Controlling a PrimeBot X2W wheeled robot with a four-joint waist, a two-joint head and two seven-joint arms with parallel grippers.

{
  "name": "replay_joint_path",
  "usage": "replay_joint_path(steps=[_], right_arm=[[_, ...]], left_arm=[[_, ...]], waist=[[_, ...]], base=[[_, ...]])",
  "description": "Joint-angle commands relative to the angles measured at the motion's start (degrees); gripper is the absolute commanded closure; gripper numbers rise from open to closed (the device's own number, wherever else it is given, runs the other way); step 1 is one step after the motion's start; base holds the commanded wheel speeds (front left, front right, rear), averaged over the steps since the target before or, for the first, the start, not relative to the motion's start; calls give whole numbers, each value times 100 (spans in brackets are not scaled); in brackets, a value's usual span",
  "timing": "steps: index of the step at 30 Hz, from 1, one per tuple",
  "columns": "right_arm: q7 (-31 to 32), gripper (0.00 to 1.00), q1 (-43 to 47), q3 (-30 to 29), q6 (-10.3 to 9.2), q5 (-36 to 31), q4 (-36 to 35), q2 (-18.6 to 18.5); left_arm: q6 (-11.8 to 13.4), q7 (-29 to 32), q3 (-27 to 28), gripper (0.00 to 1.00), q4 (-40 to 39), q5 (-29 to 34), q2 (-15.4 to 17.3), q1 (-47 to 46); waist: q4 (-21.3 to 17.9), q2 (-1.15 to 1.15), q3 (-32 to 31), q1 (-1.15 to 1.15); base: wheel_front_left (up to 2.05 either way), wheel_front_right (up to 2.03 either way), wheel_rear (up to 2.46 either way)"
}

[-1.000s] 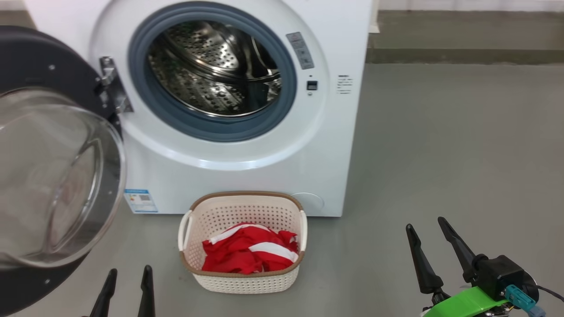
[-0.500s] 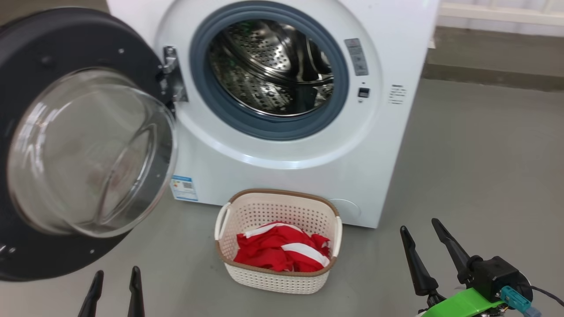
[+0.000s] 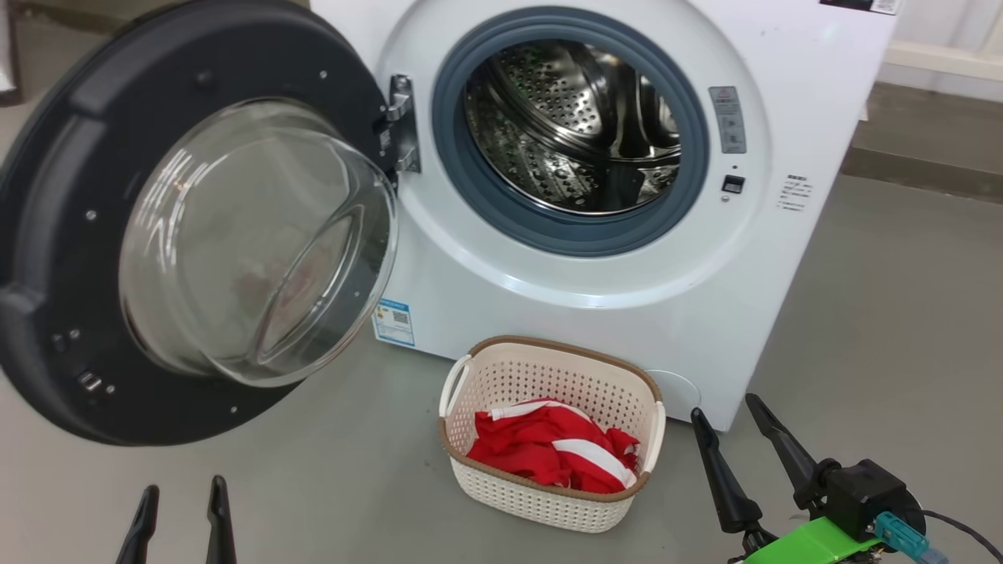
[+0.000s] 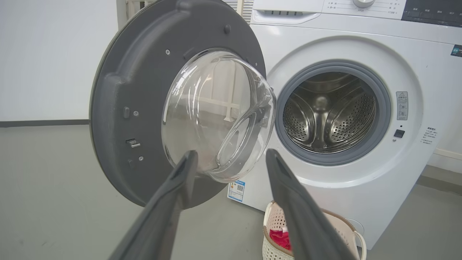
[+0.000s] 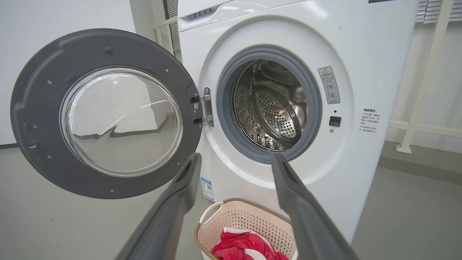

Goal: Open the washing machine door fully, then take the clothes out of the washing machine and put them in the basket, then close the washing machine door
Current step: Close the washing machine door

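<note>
The white washing machine stands with its steel drum bare inside. Its washing machine door hangs swung wide open to the left, glass bowl bulging out. On the floor in front sits the cream basket with red, white-striped clothes in it. My left gripper is open at lower left, below the door. My right gripper is open, just right of the basket.
Grey floor stretches to the right of the machine, up to a wall ledge. A white frame stands against the wall behind the machine's right side. A blue label marks the machine's lower front.
The head camera has turned left, so the machine, door and basket have shifted right in the picture. Both grippers stay open in the same low places.
</note>
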Motion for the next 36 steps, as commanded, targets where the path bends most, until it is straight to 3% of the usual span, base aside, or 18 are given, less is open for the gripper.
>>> replay_joint_path(steps=[1, 8, 9, 10, 12, 13, 24, 31, 36], right_arm=[[-37, 0, -200, 140, 36, 24, -139, -49], [-37, 0, -287, 197, 36, 28, -94, -49], [-37, 0, -291, 202, 36, 29, -89, -49], [-37, 0, -292, 207, 36, 29, -83, -49], [-37, 0, -283, 209, 36, 23, -70, -49], [-37, 0, -277, 207, 36, 18, -60, -49], [-37, 0, -146, 48, 36, -33, -90, -49], [-37, 0, -97, 39, 36, -98, -114, -49], [-37, 0, -97, 9, 36, -208, -92, -49]], left_arm=[[63, -27, 203, 0, -197, -16, 72, -80], [195, -38, 267, 0, -287, -74, 44, -17], [202, -41, 272, 4, -294, -94, 39, -16], [191, -26, 278, 19, -290, -174, 20, -20], [171, -21, 273, 87, -293, -261, 2, -32], [167, -20, 265, 100, -295, -276, -1, -35], [397, -46, 336, 100, -600, -113, 149, -481], [504, 99, 737, 100, -595, -217, 660, -1562], [513, 299, 1058, 100, -174, -564, 958, -2428]], waist=[[71, 0, 36, 0], [112, 0, 72, 0], [111, 0, 72, 0], [110, 0, 72, 0], [101, 0, 67, 0], [94, 0, 62, 0], [36, 0, 31, 0], [-3, 0, 32, 0], [-26, 0, 48, 0]], base=[[0, 0, 0], [0, 0, 0], [0, 0, 0], [0, 0, 0], [0, 0, 0], [0, 0, 0], [0, 0, 0], [0, 0, 0], [0, 0, 0]])
